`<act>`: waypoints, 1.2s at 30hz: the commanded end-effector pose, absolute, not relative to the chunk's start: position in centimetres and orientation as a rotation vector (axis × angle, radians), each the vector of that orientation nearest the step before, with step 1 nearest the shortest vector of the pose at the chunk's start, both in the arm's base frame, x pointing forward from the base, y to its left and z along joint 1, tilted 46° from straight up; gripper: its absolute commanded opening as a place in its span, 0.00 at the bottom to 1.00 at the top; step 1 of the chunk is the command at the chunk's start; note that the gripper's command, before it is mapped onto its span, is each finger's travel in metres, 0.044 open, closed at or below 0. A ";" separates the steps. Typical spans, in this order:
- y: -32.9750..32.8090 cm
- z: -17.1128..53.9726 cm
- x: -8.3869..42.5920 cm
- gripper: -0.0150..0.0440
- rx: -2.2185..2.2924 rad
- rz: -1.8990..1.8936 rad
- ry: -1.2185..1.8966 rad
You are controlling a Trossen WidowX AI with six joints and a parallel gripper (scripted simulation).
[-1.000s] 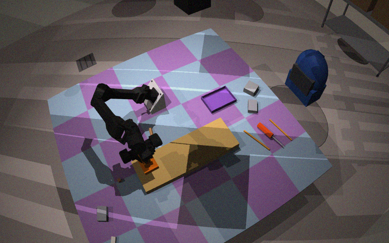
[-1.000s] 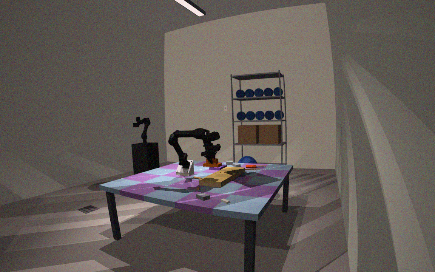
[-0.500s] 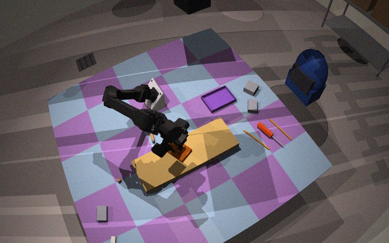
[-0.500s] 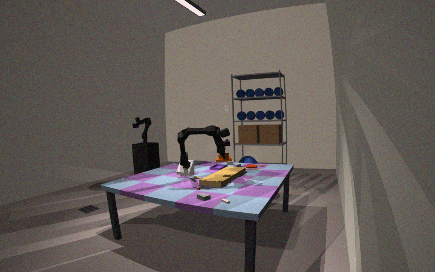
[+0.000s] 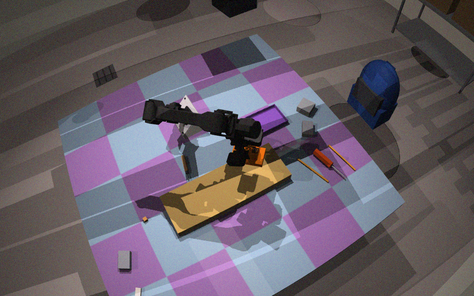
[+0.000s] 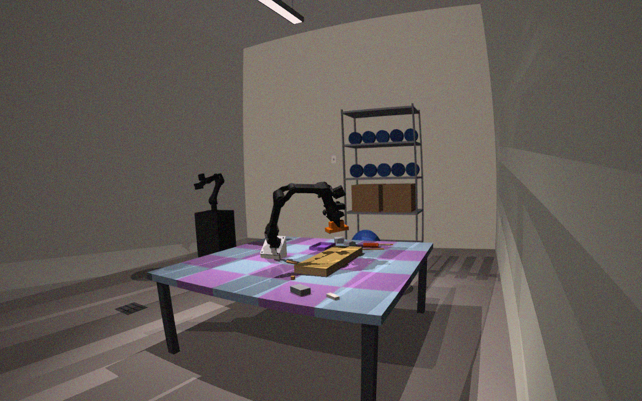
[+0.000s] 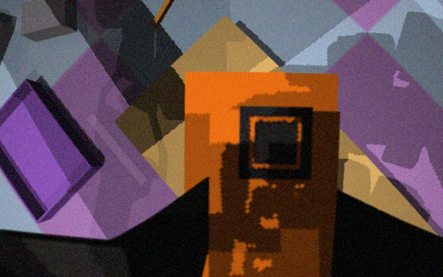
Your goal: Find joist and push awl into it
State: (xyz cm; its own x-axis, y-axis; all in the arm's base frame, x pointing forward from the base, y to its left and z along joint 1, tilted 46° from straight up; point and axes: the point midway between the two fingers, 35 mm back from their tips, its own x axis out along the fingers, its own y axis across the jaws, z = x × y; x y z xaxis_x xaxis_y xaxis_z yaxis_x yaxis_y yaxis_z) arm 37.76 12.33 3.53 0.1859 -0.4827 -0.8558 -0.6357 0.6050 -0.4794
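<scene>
A workshop-like room: shelf rack (image 6: 344, 164), 2 cardboard-brown boxes (image 6: 366, 197), tools (image 5: 322, 158).

Near the centre of the top view, our slim matte-black jointed robot arm (image 5: 194, 117) (image 6: 308, 188) shows chunky angular housings and rounded joint ends, and its black two-fingered gripper (image 5: 241, 154) (image 6: 335, 223) (image 7: 260, 187) has wedge-shaped fingers along the wrist view's bottom edge.

Panel (image 5: 209, 202) (image 6: 324, 263) (image 7: 206, 50) looks like smooth matt wood; stud finder (image 5: 256, 157) (image 6: 336, 229) (image 7: 202, 92) prob. matt plastic, view's grainy.
</scene>
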 end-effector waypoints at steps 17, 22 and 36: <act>24.3 -10.5 27.3 0.25 -1.309 0.624 1.564; 25.7 -13.7 23.7 0.25 -1.386 0.726 1.592; 26.3 -17.3 19.6 0.25 -1.472 0.831 1.623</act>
State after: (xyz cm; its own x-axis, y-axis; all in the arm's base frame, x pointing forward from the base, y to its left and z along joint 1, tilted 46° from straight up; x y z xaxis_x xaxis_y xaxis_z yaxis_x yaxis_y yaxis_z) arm 19.75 25.93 -17.14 -0.0276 -0.4980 -0.8667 -0.9918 0.1217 -0.0383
